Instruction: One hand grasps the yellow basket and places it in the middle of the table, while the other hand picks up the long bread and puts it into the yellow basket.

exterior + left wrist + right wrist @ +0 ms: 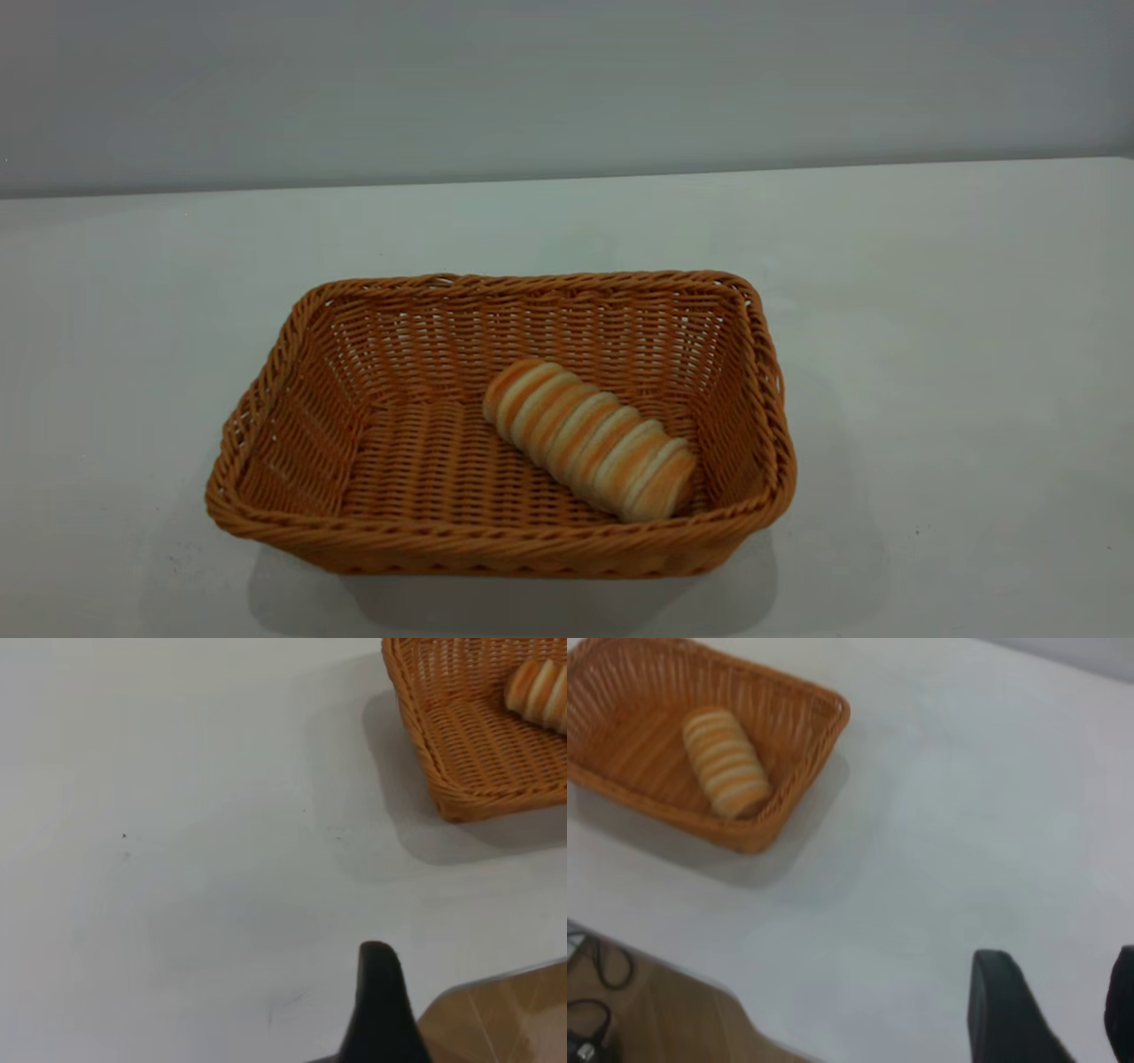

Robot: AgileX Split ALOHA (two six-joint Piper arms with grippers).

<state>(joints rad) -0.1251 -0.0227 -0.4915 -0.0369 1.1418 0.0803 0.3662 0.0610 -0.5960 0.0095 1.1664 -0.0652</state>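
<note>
Long bread (590,438) lies diagonally inside yellow basket (292,354), toward its right end, one tip near the front right corner. Basket sits mid-surface.

Left gripper (379,1005): one black finger visible, over bare surface near its edge, well apart from basket; cannot tell its opening.

Right gripper (1063,1010): fingers spread, nothing between them, well apart from basket.

White surface (930,354), few dark specks; grey wall behind. Wooden floor (647,1028) past surface edge, cables (598,970) there. Open room all round basket.
</note>
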